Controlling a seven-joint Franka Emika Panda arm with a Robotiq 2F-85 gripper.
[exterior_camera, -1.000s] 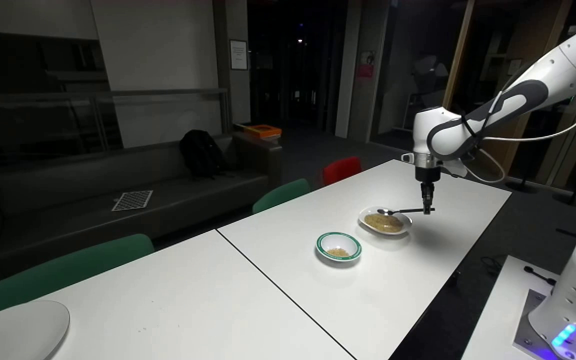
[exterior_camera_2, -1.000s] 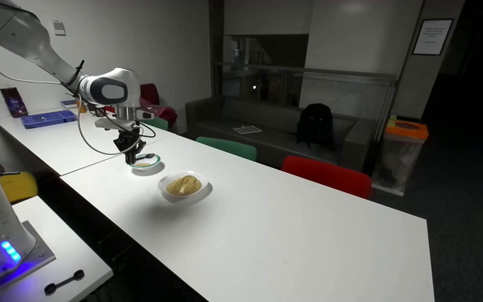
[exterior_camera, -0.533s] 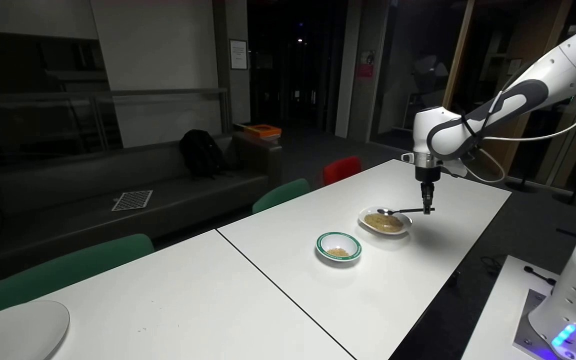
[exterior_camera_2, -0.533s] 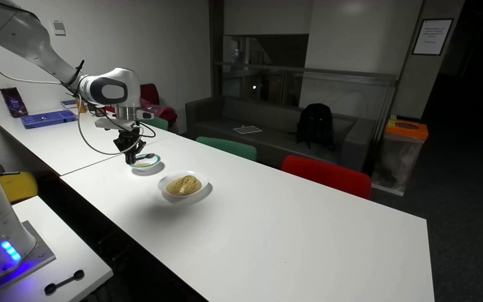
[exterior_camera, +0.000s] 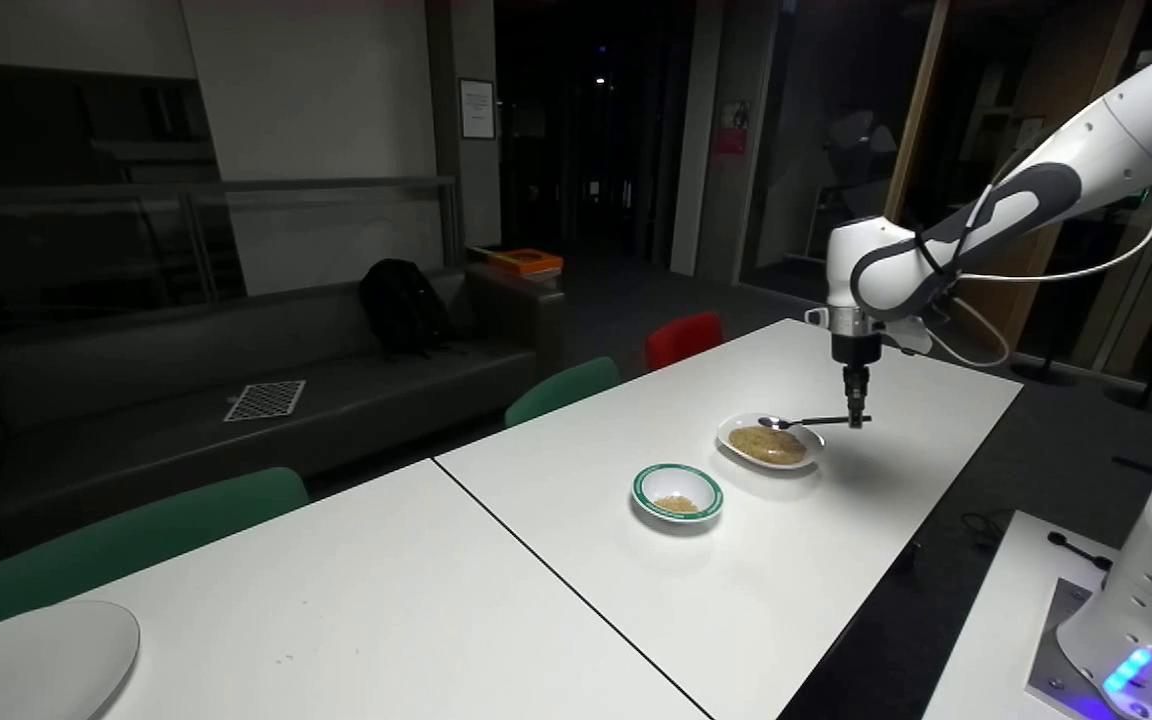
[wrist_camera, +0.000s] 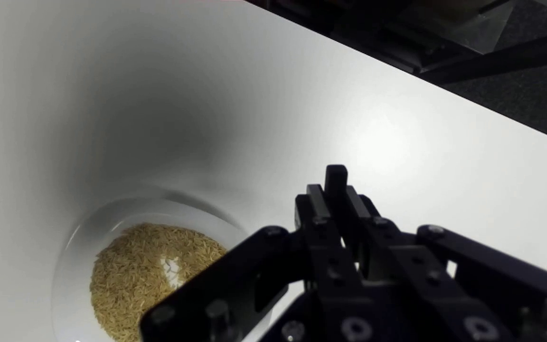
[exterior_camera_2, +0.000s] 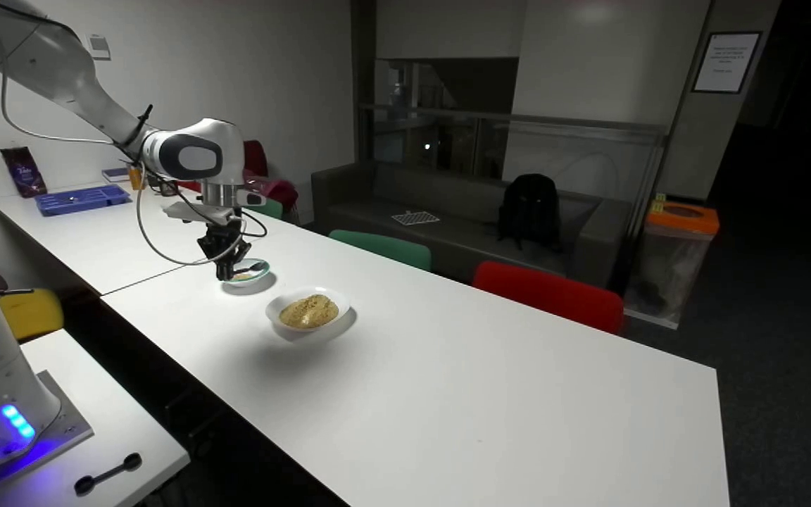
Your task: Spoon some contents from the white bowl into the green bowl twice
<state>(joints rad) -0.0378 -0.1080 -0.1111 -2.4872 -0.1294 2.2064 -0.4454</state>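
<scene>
Spillage is the probable danger: the gripper (exterior_camera: pixel 855 425) holds the spoon (exterior_camera: pixel 816 421) near its handle end, jaws narrow, so a twist could tip any load outside the green bowl (exterior_camera: pixel 674 482). Most grains (wrist_camera: pixel 131 280) lie in the white bowl (wrist_camera: pixel 75 285); the spoon's load I cannot see.

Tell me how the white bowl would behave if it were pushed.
The white bowl looks likelier to slide than tip, being wide and shallow. Its glossy highlights hint at a hard, perhaps slippery surface. The loose grain inside would probably shift too: separate grains show, with a bare patch among them.
</scene>
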